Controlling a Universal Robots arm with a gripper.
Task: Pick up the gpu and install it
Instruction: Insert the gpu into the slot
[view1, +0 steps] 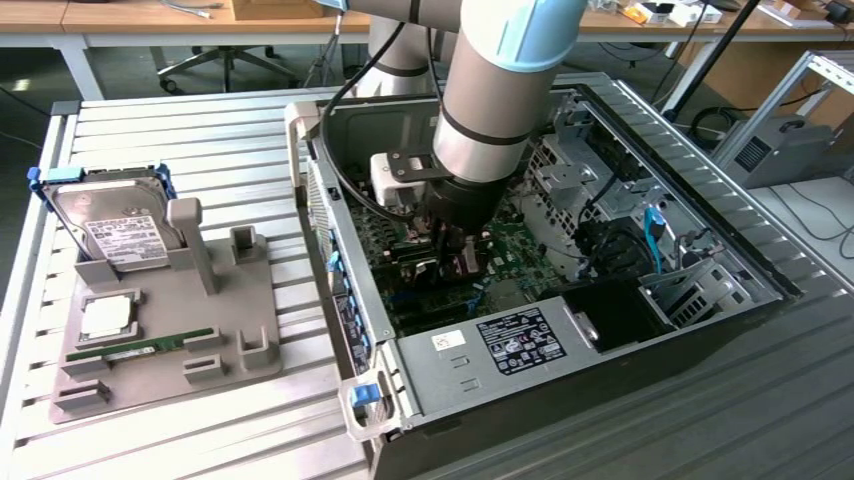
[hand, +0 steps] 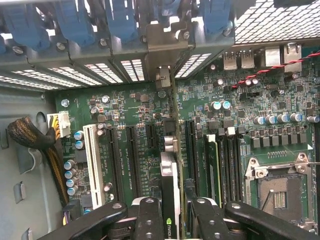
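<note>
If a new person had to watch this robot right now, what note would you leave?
Gripper: jaws shut on the gpu, inside the open computer case.
Gpu: on edge over the motherboard, in line with its expansion slots.
Done: picked up, brought to the board.
Left: not yet released; whether it is fully seated cannot be told.

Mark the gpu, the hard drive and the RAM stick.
gpu (hand: 170, 185), wrist view, the card's edge facing the camera.
hard drive (view1: 127, 240), exterior view, its white label.
RAM stick (view1: 140, 345), exterior view, middle of the green strip.
</note>
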